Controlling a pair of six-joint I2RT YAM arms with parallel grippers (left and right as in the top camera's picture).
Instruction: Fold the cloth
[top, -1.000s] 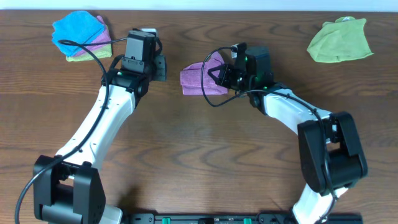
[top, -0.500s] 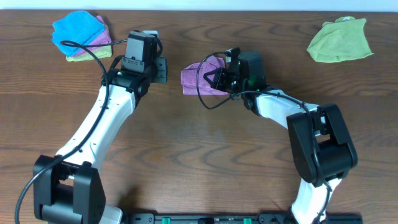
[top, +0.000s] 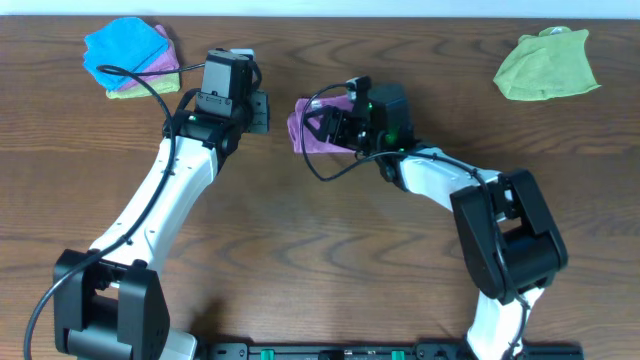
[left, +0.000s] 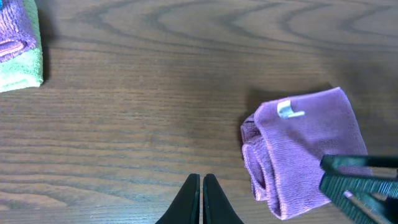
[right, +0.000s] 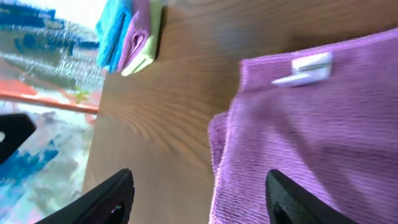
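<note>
A purple cloth (top: 305, 132) lies folded into a small bundle on the wooden table, its white tag (right: 308, 68) facing up. My right gripper (top: 328, 124) hovers low over it with the jaws open. One finger (right: 292, 196) is above the purple cloth (right: 311, 130) and the other (right: 109, 199) is above bare wood; nothing is gripped. My left gripper (top: 259, 110) is shut and empty, a short way left of the bundle. In the left wrist view its closed tips (left: 201, 190) point at bare table, and the purple cloth (left: 298, 149) is to the right.
A stack of folded blue, purple and green cloths (top: 130, 58) sits at the back left, also seen as the stack (left: 18, 53) and the stack (right: 130, 34). A crumpled green cloth (top: 547, 65) lies at the back right. The table's far edge runs behind them.
My right gripper has slid left with the purple cloth and then opened, letting it go. The left arm has not moved.
</note>
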